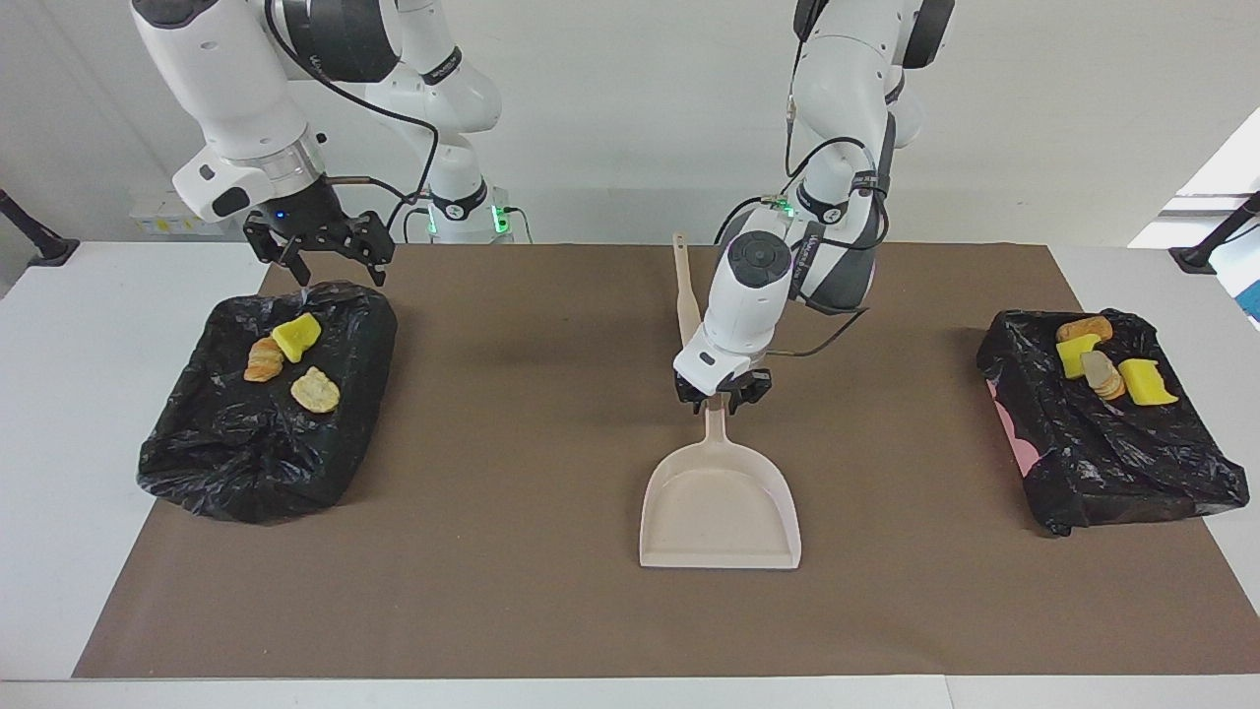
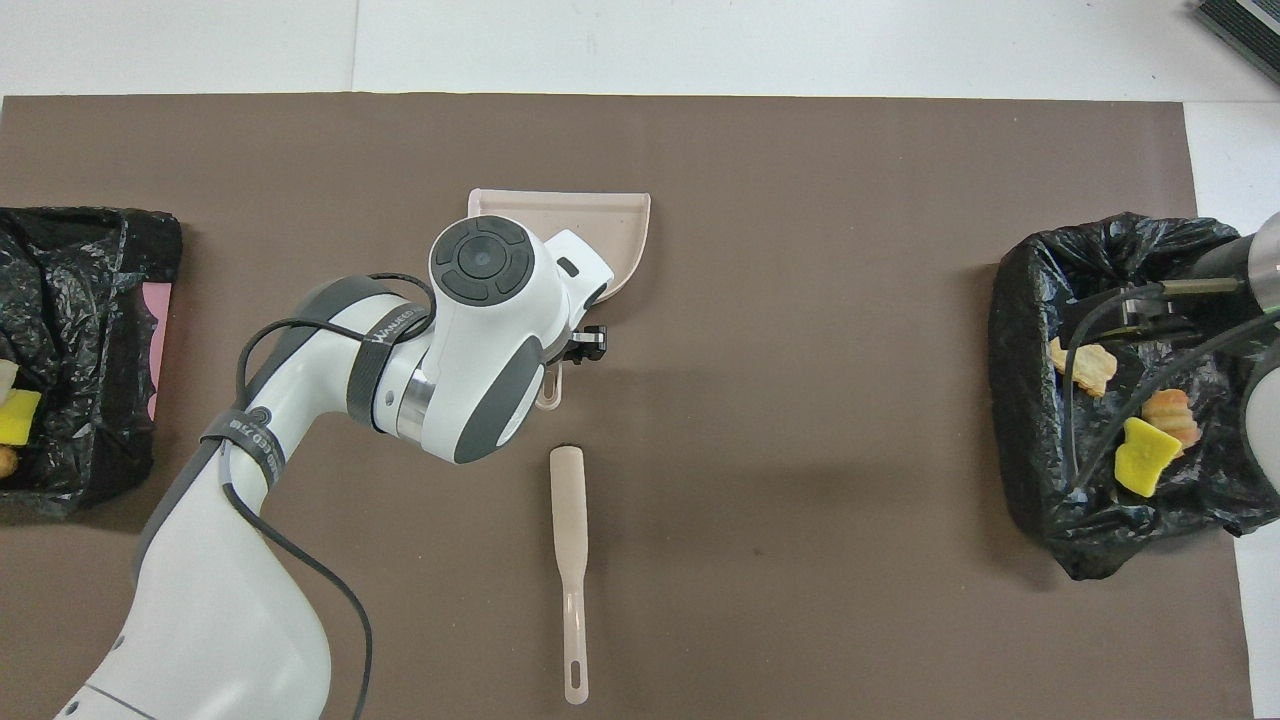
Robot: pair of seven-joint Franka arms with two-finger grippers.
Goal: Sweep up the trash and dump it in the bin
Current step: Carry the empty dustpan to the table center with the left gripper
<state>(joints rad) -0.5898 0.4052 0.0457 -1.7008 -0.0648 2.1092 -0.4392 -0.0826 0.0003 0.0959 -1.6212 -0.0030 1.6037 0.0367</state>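
Observation:
The trash lies in two black-lined bins. The bin (image 1: 246, 463) at the right arm's end holds a yellow sponge bit (image 1: 295, 336), a croissant lump (image 1: 264, 359) and a bread lump (image 1: 315, 391). The bin (image 1: 1132, 473) at the left arm's end holds several scraps (image 1: 1102, 359). A beige dustpan (image 1: 719, 507) lies flat on the mat's middle, its handle pointing at the robots. My left gripper (image 1: 724, 396) is down at that handle's end. The right gripper (image 1: 320, 258) hangs open and empty over its bin's edge nearest the robots.
A beige brush (image 1: 686, 295) lies on the brown mat (image 1: 512, 591) between the dustpan and the robots, handle toward the robots. In the overhead view the left arm's wrist (image 2: 480, 330) covers most of the dustpan (image 2: 610, 215).

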